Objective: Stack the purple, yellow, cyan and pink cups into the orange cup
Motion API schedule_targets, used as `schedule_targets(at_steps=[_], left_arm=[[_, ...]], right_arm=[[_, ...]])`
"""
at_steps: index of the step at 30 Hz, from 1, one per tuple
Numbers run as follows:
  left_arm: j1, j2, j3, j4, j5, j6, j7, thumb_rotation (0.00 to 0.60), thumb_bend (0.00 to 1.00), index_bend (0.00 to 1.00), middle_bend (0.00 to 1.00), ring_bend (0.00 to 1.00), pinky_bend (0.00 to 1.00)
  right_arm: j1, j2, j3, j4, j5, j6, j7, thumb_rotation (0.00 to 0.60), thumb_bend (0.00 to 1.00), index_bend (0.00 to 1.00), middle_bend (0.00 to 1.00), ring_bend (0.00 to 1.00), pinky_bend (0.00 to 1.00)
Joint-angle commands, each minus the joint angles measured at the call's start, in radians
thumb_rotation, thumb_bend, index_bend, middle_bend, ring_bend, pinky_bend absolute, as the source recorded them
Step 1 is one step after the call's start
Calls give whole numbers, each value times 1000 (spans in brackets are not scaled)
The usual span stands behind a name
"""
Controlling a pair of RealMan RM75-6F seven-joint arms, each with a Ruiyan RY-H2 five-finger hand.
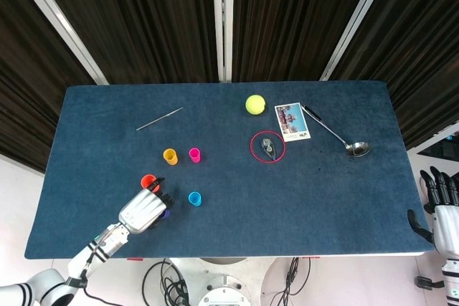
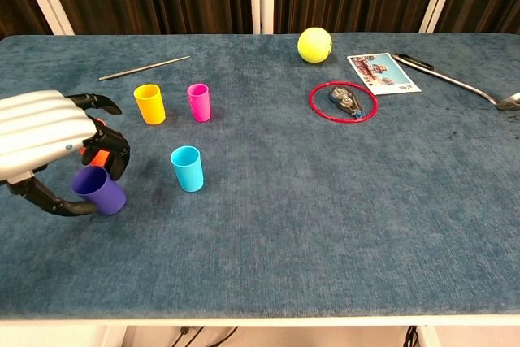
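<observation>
Chest view shows your purple cup (image 2: 99,190) tilted in the left hand (image 2: 41,145), apparently pinched thumb to fingers, just beside the orange cup (image 2: 98,157). It's probably light, stiff, slippery plastic; grip its wall gently, mid-height.

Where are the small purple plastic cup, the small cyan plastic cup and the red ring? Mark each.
small purple plastic cup (image 2: 101,192), chest view, on its side wall.
small cyan plastic cup (image 2: 188,170), chest view, on its front wall.
red ring (image 2: 317,109), chest view, on its left rim.
</observation>
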Motion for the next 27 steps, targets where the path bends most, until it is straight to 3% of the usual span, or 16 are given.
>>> schedule_targets(at_steps=[1, 8, 14, 20, 27], left_arm=[[1, 7, -2, -12, 2, 9, 8, 600, 237, 531, 509, 526, 162], [4, 56, -20, -83, 5, 49, 32, 600, 238, 533, 509, 527, 162], [3, 117, -77, -142, -41, 79, 56, 600, 239, 533, 509, 527, 162], [-11, 147, -125, -141, -127, 50, 80, 600, 238, 533, 509, 527, 161], [-29, 143, -121, -116, -173, -5, 64, 600, 239, 534, 509, 526, 161]], right_arm=[[-2, 0, 0, 2, -2, 4, 4, 600, 311, 0, 0, 0, 0], [-7, 3, 1, 8, -6, 16, 17, 600, 311, 0, 0, 0, 0], [-10, 5, 2, 11, -16, 27, 27, 600, 311, 0, 0, 0, 0], [-14, 7, 1, 15, -21, 33, 32, 600, 311, 0, 0, 0, 0], [-14, 9, 1, 12, -21, 32, 32, 600, 312, 0, 0, 0, 0]])
